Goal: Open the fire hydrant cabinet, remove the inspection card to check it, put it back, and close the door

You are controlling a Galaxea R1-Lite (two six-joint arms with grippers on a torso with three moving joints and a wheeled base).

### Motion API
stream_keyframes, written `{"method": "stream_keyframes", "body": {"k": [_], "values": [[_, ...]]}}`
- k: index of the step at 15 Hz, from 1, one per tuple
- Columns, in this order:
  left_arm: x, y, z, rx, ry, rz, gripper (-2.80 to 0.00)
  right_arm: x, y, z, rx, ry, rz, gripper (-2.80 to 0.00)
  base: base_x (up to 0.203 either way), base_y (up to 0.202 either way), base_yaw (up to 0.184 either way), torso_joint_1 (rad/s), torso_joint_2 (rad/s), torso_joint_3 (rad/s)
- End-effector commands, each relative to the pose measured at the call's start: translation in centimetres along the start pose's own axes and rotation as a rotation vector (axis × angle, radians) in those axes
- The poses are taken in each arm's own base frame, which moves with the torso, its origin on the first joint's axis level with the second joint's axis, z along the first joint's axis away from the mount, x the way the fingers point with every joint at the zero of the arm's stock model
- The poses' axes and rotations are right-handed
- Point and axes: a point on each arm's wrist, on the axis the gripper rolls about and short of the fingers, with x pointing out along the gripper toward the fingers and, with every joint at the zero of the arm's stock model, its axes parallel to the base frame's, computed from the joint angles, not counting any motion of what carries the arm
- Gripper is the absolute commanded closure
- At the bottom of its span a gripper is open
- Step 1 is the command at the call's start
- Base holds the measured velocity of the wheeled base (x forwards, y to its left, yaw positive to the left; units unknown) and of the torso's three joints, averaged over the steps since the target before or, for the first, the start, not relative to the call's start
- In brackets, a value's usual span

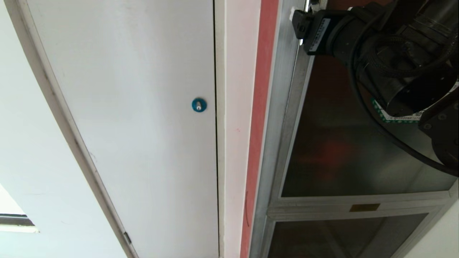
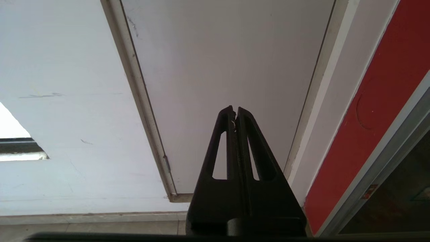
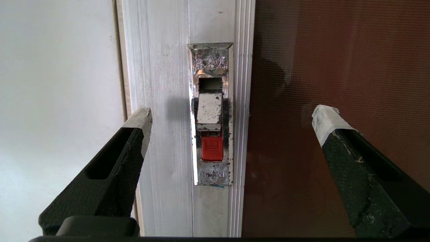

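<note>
Silver-framed door (image 3: 336, 67) fills your right wrist view; your right gripper (image 3: 231, 117) gapes wide, facing its red latch (image 3: 212, 148) at centre frame. Left gripper (image 2: 235, 116) is pinched closed.

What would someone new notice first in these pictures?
Probably the small red latch in its shiny metal plate on the door frame, with the right hand wide open in front of it. Next, the blue round lock on the white door left of the cabinet.
</note>
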Motion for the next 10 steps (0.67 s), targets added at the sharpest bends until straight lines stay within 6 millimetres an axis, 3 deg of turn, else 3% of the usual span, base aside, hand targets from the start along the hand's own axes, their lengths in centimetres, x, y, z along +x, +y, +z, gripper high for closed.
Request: {"method": "stream_keyframes", "body": {"k": [1, 2, 3, 10], "values": [[0.00, 0.00, 0.02, 0.000, 0.001, 0.001, 0.00, 0.06, -0.01, 0.05, 0.001, -0.004, -0.006, -2.80, 0.000, 0.000, 0.000, 0.000, 0.00, 0.000], [0.01, 0.00, -0.01, 0.000, 0.002, 0.000, 0.00, 0.05, 0.02, 0.06, 0.001, -0.004, -0.005, -2.80, 0.000, 0.000, 0.000, 0.000, 0.00, 0.000], [0.00, 0.00, 0.02, 0.000, 0.001, 0.000, 0.00, 0.06, 0.02, 0.09, 0.001, -0.004, -0.005, 0.00, 0.000, 0.000, 0.000, 0.000, 0.00, 0.000], [0.01, 0.00, -0.01, 0.000, 0.002, 0.000, 0.00, 0.06, 0.03, 0.08, 0.000, -0.004, 0.000, 0.00, 0.000, 0.000, 0.000, 0.000, 0.00, 0.000]]}}
